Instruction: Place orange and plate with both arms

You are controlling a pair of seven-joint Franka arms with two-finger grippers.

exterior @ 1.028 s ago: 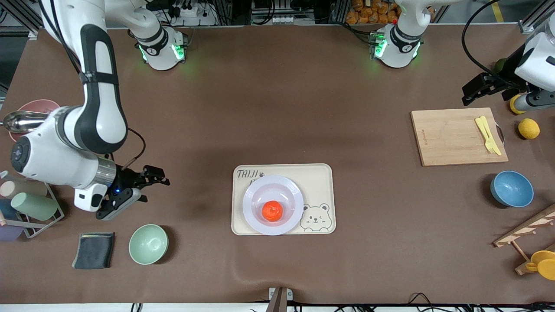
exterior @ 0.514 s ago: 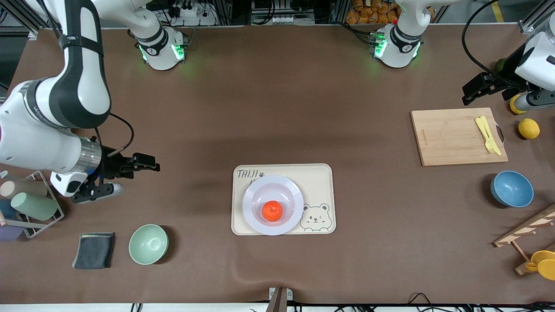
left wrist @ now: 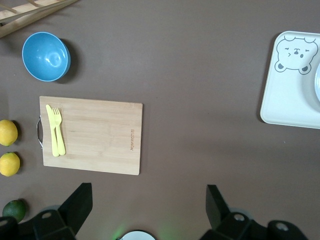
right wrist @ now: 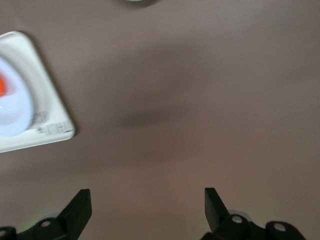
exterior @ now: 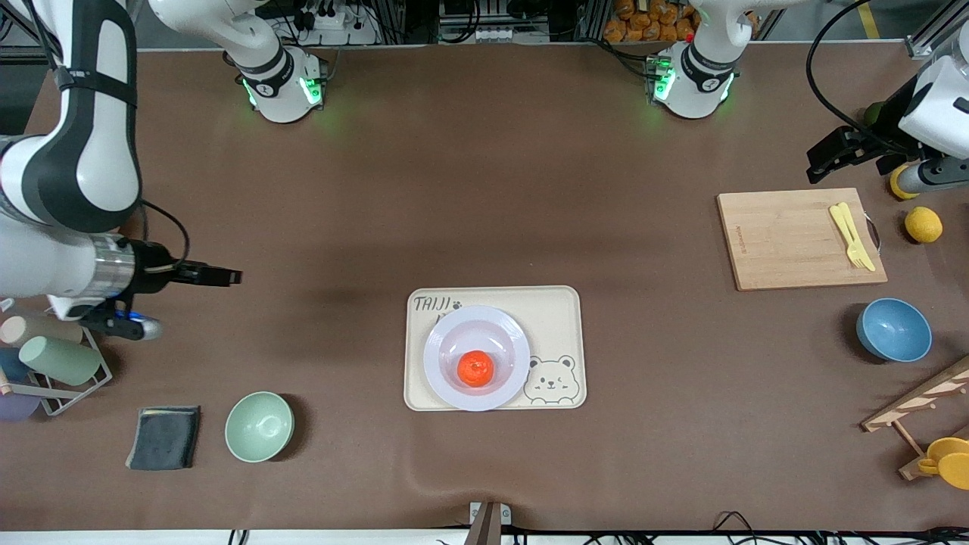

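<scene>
The orange (exterior: 475, 369) lies in the middle of the pale lavender plate (exterior: 447, 333). The plate stands on the cream bear-print tray (exterior: 560, 318) at the table's middle. My right gripper (exterior: 225, 277) is open and empty, up over bare table toward the right arm's end, well apart from the tray. Its wrist view (right wrist: 147, 200) shows the tray's corner (right wrist: 50, 125), the plate's edge (right wrist: 12, 112) and a sliver of the orange (right wrist: 1, 85). My left gripper (exterior: 825, 160) is open and empty, and waits over the table by the cutting board. Its wrist view (left wrist: 149, 197) shows the tray (left wrist: 292, 95).
A mint green bowl (exterior: 259, 426), a dark cloth (exterior: 163, 437) and a cup rack (exterior: 45, 356) are at the right arm's end. A wooden cutting board (exterior: 787, 238) with a yellow fork and knife (exterior: 852, 235), a blue bowl (exterior: 893, 329), lemons (exterior: 923, 224) and a wooden rack (exterior: 920, 401) are at the left arm's end.
My right arm has drawn back toward its end of the table, away from the mint bowl and the tray. The left arm, plate and orange have not moved.
</scene>
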